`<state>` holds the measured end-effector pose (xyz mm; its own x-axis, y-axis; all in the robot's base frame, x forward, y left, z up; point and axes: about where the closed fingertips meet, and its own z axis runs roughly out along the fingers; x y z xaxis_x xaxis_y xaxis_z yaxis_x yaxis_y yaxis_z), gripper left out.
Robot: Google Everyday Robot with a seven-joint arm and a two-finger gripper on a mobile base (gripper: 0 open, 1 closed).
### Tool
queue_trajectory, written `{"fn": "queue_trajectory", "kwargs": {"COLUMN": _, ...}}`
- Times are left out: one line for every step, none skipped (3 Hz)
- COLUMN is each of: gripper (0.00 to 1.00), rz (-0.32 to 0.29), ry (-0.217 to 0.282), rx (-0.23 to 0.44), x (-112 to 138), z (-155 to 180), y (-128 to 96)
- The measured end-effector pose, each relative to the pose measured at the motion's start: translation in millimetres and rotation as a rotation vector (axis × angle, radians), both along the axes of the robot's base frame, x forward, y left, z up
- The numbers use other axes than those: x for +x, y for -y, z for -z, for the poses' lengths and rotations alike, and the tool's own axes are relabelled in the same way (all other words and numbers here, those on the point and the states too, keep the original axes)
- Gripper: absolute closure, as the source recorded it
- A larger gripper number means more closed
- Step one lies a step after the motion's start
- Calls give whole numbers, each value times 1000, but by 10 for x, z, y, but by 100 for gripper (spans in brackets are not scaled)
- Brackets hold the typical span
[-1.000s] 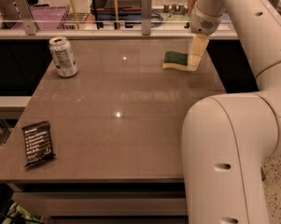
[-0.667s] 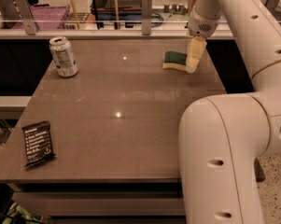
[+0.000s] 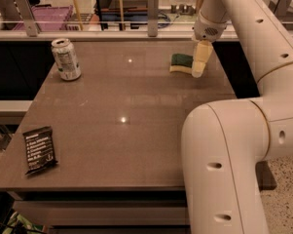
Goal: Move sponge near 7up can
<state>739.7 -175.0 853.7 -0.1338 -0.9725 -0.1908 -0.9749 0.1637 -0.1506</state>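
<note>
The gripper (image 3: 199, 65) hangs point-down over the far right part of the surface (image 3: 126, 96), its pale tip low at the right end of the sponge (image 3: 181, 61) and covering that end from view. The gripper is spread, not pressed together or pinching the sponge; whether it actually touches the pad cannot be told from this angle. The sponge lies flat, dark green layer up with the yellow foam showing along its near edge, well apart from the 7up can (image 3: 65, 59), which stands upright near the far left corner. A black snack packet (image 3: 39, 149) lies flat at the near left edge. Compared with a second ago, the gripper has come a little to the left and lower, so that it hides more of the sponge's right end; the sponge's left edge sits about where it did. The thick white arm (image 3: 233, 155) in the foreground has also swung slightly left. Can and packet have not moved.
</note>
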Motion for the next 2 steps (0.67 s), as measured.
{"fn": "queue_trajectory", "kwargs": {"gripper": 0, "rz": 0, "ry": 0, "rx": 0, "x": 0, "z": 0, "y": 0}}
{"fn": "queue_trajectory", "kwargs": {"gripper": 0, "rz": 6, "ry": 16, "rx": 10, "x": 101, "z": 88, "y": -45}}
